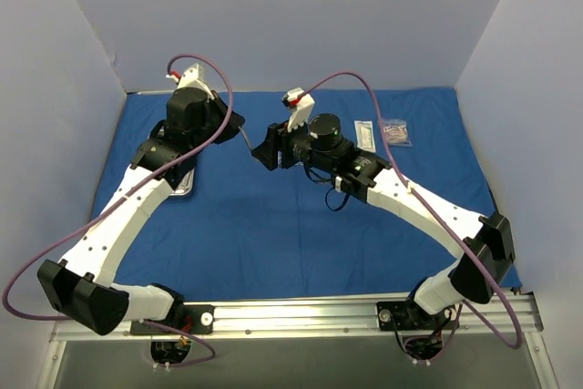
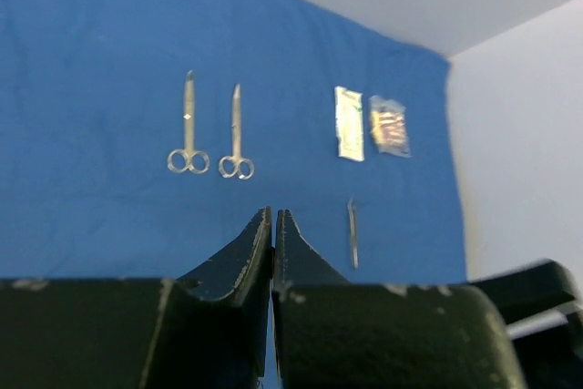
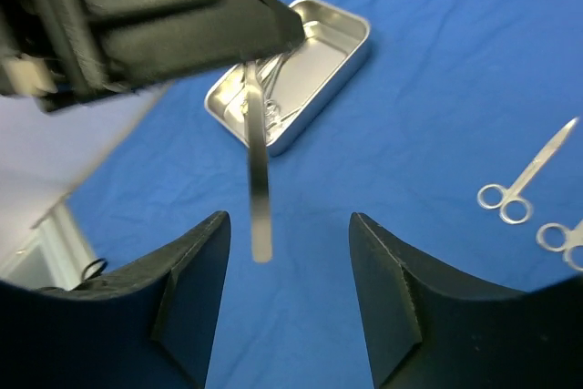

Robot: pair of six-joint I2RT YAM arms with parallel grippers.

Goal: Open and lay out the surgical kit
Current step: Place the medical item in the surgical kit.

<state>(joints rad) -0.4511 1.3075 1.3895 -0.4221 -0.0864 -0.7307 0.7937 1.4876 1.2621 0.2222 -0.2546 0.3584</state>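
Observation:
The royal-blue cloth (image 1: 273,243) lies spread flat. My left gripper (image 1: 239,125) is shut on thin steel tweezers (image 3: 260,189), which hang down between my right gripper's open fingers (image 3: 392,271). My right gripper (image 1: 263,158) is open and empty, just right of the left one. The steel tray (image 3: 351,34) sits on the cloth beyond it with instruments inside, half hidden under the left arm in the top view (image 1: 185,187). Two silver clamps (image 2: 188,129) (image 2: 236,134), a second pair of tweezers (image 2: 352,232) and two packets (image 2: 348,123) (image 2: 389,125) lie on the cloth.
Pale walls close in the table at the back and both sides. The packets lie near the back right of the cloth (image 1: 364,134). The right arm covers the clamps in the top view. A metal rail (image 1: 301,314) runs along the near edge.

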